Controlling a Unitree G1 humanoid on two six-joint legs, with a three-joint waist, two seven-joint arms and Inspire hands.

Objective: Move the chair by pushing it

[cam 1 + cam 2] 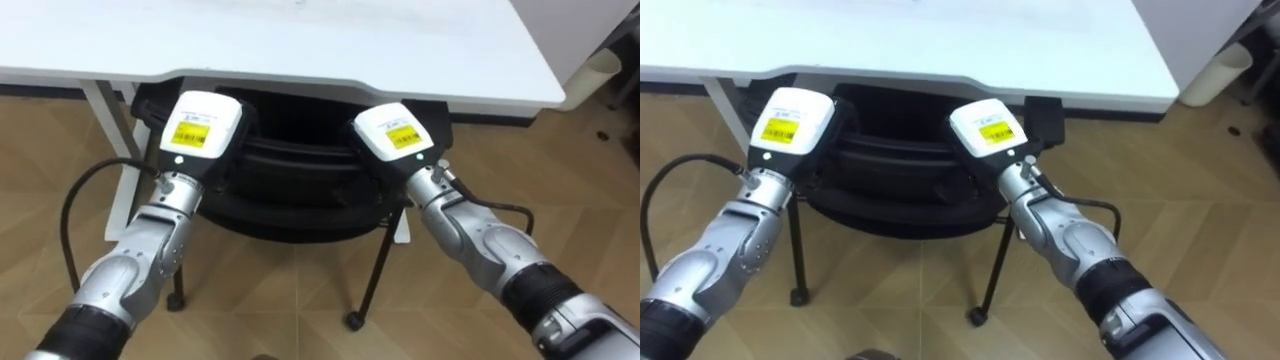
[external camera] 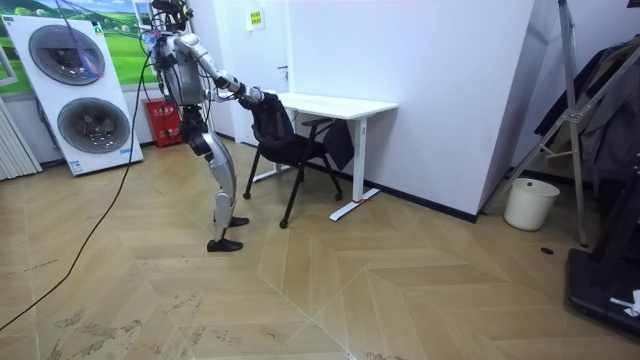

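Black chair [image 1: 290, 190] at centre of the eye views, pushed part-way under the white tabletop [image 1: 300, 40] that spans the top of the frame. Curved backrest on the near side, its top edge just below the tabletop's front edge. Thin dark legs and a small foot at lower centre, on the wooden floor [image 1: 300, 300].

Left hand [image 1: 200, 128] at centre left, white back with yellow label facing up, laid against the left end of the backrest top. Fingers reach over the far side of the backrest and are hidden there; cannot tell whether apart, together or clamped.

Right hand [image 1: 395, 135] at centre right, same pose, against the right end of the backrest top. Fingers likewise hidden behind the dark backrest; cannot tell their state.

White table leg [image 1: 105, 120] at upper left, just beside the chair and the left hand.

Room view: robot at upper left, standing on the floor, torso about upright, both arms stretched out to the chair's back. Chair at the left end of the tabletop, seat toward the table. Stacked washing machines [image 2: 75, 95] at far left, well apart from the chair. White bucket [image 2: 530, 203] at right, by the wall.
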